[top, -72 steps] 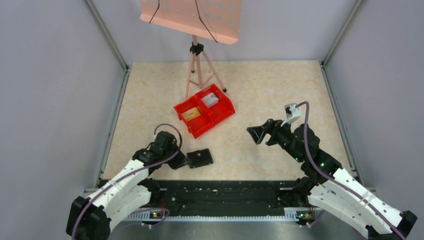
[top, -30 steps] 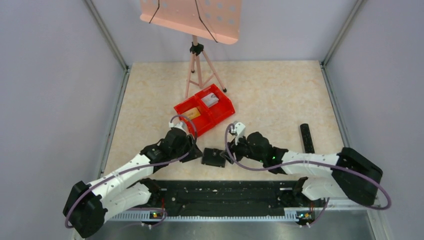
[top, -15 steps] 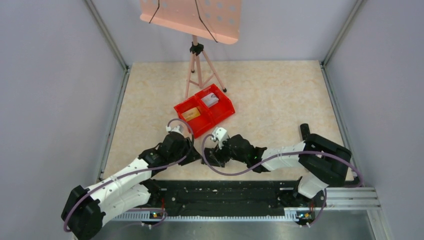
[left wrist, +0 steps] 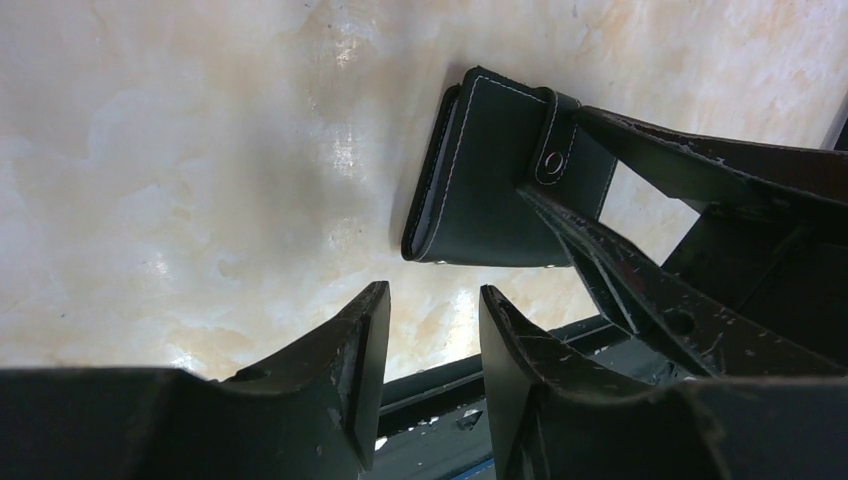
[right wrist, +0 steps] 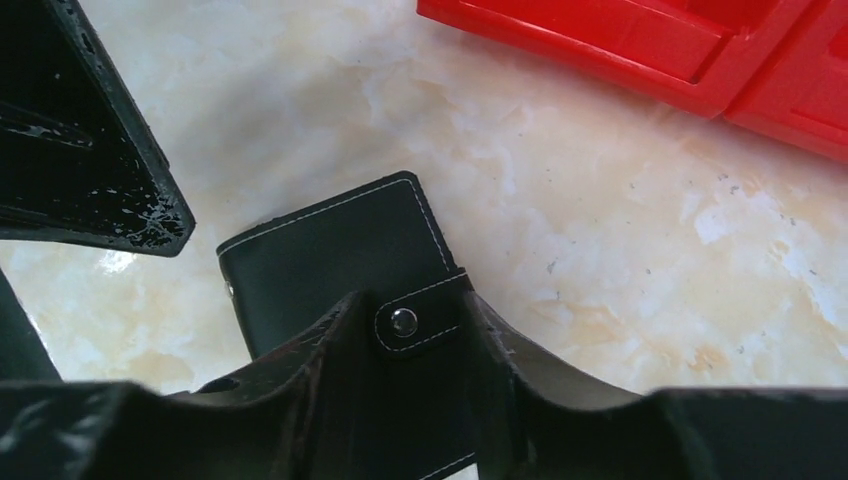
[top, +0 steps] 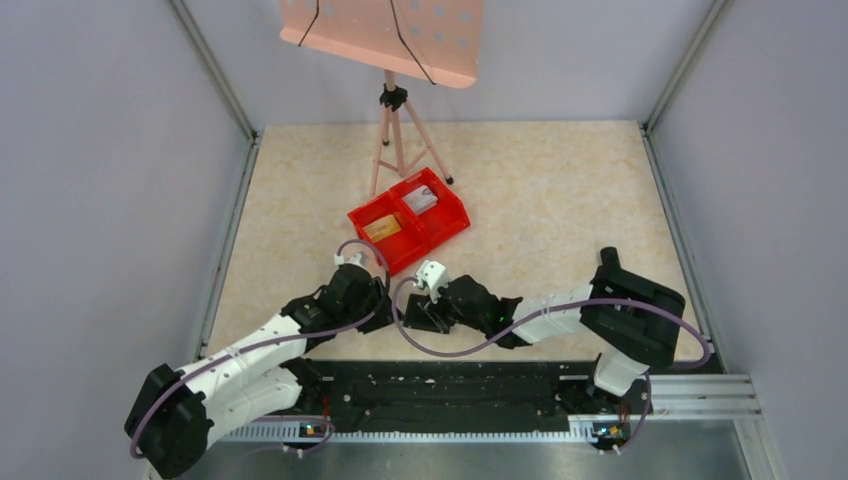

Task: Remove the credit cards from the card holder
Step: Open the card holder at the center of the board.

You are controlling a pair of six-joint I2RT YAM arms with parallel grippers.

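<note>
The card holder lies closed and flat on the table, a black wallet with white stitching and a snap tab. My right gripper reaches in from the right and its two fingers press the sides of that tab. In the left wrist view the holder sits just beyond my left gripper, which is open with only table and a black rail showing between its fingers. From above, both grippers meet over the holder. No credit cards show in the holder. A tan card and a pale card lie in the red bin.
The red two-compartment bin stands just behind the grippers, and its wall is close in the right wrist view. A pink tripod stand rises at the back. A black bar-shaped thing pokes out behind the right arm.
The right arm swung in from the right and its gripper came down over the holder's tab, jaws narrowing. The holder shifted slightly right. The left gripper moved closer, and opened partway.
</note>
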